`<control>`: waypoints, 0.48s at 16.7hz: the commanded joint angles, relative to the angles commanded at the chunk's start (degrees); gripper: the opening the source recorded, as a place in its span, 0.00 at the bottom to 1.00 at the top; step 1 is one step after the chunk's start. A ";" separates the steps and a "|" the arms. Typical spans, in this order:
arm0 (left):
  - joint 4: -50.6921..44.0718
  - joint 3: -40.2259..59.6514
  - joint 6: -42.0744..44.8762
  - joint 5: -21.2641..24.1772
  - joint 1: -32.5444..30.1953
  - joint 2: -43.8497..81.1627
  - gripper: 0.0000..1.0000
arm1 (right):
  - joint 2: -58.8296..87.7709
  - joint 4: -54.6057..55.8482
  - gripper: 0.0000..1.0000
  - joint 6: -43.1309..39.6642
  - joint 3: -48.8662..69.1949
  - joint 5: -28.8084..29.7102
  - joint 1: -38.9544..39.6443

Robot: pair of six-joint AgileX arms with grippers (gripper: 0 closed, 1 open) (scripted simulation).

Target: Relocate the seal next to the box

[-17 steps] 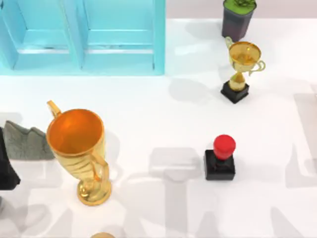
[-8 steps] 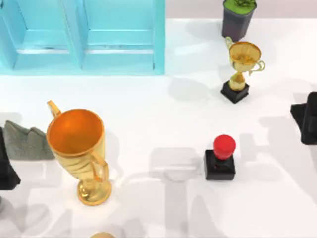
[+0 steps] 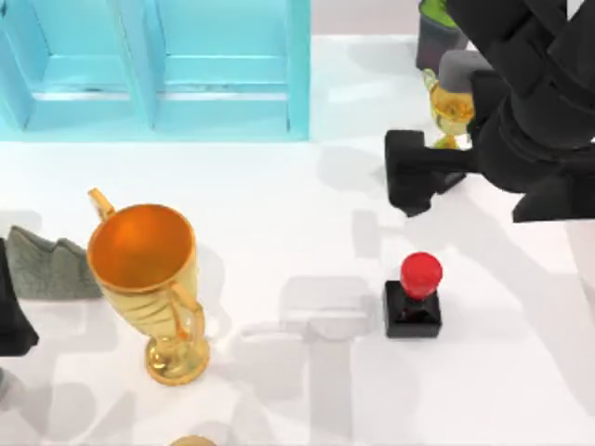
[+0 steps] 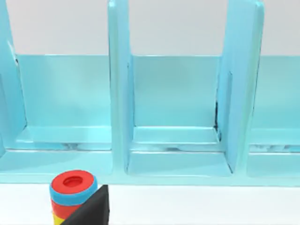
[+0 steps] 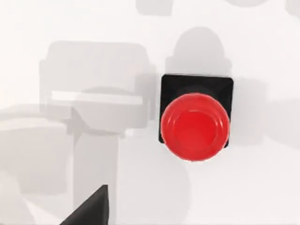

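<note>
The seal (image 3: 416, 295), a glossy red knob on a black square base, stands upright on the white table right of centre. In the right wrist view the seal (image 5: 195, 123) is seen from straight above. My right gripper (image 3: 410, 175) hangs above the table just behind the seal, its arm reaching in from the upper right. The light blue box (image 3: 153, 67) with open compartments fills the back left, well away from the seal. In the left wrist view the box (image 4: 176, 108) is seen from the front. My left arm (image 3: 11, 311) is parked at the left edge.
A large gold trophy (image 3: 149, 279) stands at the front left with a grey rock-like lump (image 3: 51, 267) beside it. Behind the right arm are a small gold trophy (image 3: 449, 110) and a dark plant pot (image 3: 432, 37). A stack of coloured rings (image 4: 72, 193) sits before the box.
My right arm has swept in from the right edge to the back right, now covering part of the small trophy. The seal and the left arm have not moved.
</note>
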 joint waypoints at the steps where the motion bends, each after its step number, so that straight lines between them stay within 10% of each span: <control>1: 0.00 0.00 0.00 0.00 0.00 0.00 1.00 | 4.19 -2.91 1.00 0.86 3.61 -0.10 0.52; 8: 0.00 0.00 0.00 0.00 0.00 0.00 1.00 | 17.85 -12.95 1.00 3.29 15.37 -0.59 1.40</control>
